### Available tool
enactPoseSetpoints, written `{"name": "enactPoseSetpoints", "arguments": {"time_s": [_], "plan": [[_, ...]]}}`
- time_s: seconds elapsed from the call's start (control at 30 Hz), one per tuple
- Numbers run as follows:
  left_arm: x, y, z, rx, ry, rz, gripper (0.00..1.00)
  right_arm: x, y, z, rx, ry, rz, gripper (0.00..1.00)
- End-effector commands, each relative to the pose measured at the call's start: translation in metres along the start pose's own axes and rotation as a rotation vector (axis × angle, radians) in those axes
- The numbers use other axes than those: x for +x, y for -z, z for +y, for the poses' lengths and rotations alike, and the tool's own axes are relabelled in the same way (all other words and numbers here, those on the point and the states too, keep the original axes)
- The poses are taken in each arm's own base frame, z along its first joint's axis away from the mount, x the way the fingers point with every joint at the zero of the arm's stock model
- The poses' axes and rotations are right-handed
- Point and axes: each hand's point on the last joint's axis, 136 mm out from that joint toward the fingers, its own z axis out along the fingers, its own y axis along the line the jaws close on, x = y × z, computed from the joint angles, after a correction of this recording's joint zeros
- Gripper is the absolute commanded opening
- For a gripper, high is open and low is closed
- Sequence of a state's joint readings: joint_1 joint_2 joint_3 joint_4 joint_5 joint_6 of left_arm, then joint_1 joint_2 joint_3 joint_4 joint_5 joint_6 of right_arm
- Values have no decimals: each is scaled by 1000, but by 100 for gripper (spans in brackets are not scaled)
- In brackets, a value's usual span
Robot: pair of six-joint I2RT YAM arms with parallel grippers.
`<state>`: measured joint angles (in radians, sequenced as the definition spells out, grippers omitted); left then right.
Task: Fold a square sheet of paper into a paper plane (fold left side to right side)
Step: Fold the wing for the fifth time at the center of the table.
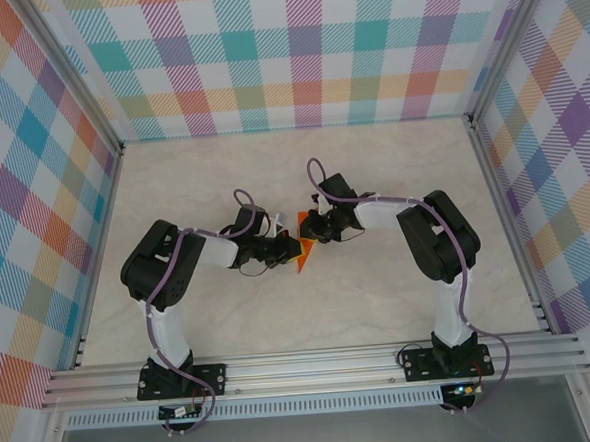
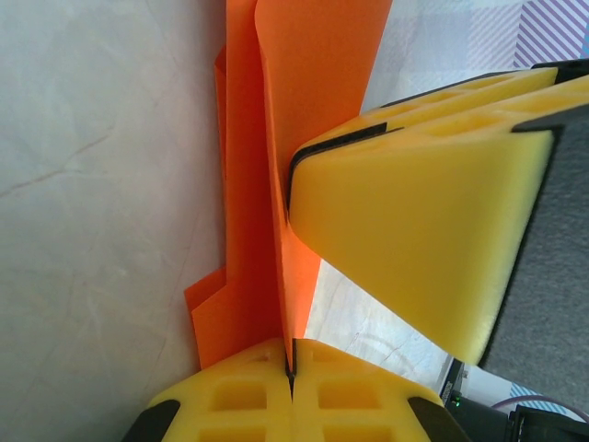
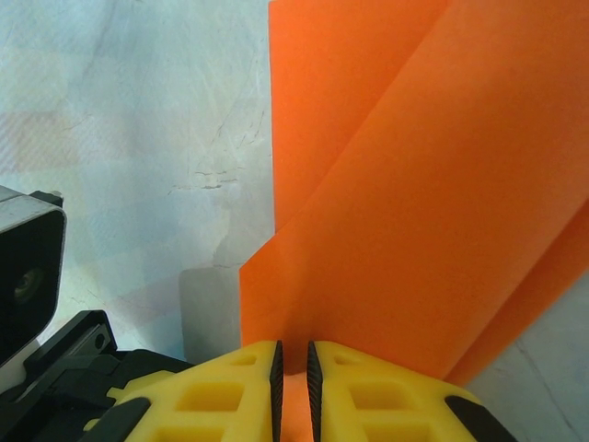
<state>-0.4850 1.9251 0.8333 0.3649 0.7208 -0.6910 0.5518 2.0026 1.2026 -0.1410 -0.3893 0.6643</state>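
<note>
Orange paper stands between the two arms: the square sheet of paper (image 2: 313,92) is lifted on edge off the surface (image 1: 372,176), already doubled into several layers and caught from one side only.

This looks like the middle of a fold, with one side being carried across to meet the other. To do it well, one end effector should act as a fixed anchor while the other leads its edge over. The two should move together rather than apart, since paper this thin would likely tear or slip under any pull. The edges should line up before anything is pressed, and the sheet should be flat on the surface before the crease is sharpened. A twist between the two grips would probably skew the fold line.

The left end effector (image 2: 291,368) is clenched tight, its yellow pads meeting with no gap. The sheet's edge is trapped in that seam, the paper rises straight ahead of the fingertips, and a looser layer hangs just to one side. In the same wrist view, the other arm's broad yellow finger lies against the sheet a little further ahead.

The right end effector (image 3: 293,364) is nearly closed, leaving only a thin slit. Orange shows inside the slit and the sheet fans out directly ahead, but I judge it is not grasping the paper yet.
</note>
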Motion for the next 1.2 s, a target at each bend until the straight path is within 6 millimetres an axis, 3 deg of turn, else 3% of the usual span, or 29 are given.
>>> {"name": "enactPoseSetpoints", "arguments": {"time_s": [0.0, 0.47, 0.57, 0.97, 1.17], "plan": [[5, -4, 23, -62, 38, 18, 0, 4, -5, -16, 73, -2, 14, 18], [6, -4, 21, -53, 29, 21, 0, 11, 2, -37, 184, -38, 20, 19], [5, 0, 18, -60, 21, 9, 5, 16, 0, -45, 215, -62, 38, 19], [12, 36, -6, -82, -36, -43, 21, 22, -3, -58, 270, -84, 72, 18], [20, 49, -35, -12, -82, -40, 12, 22, -2, -56, 262, -80, 64, 18]]}}
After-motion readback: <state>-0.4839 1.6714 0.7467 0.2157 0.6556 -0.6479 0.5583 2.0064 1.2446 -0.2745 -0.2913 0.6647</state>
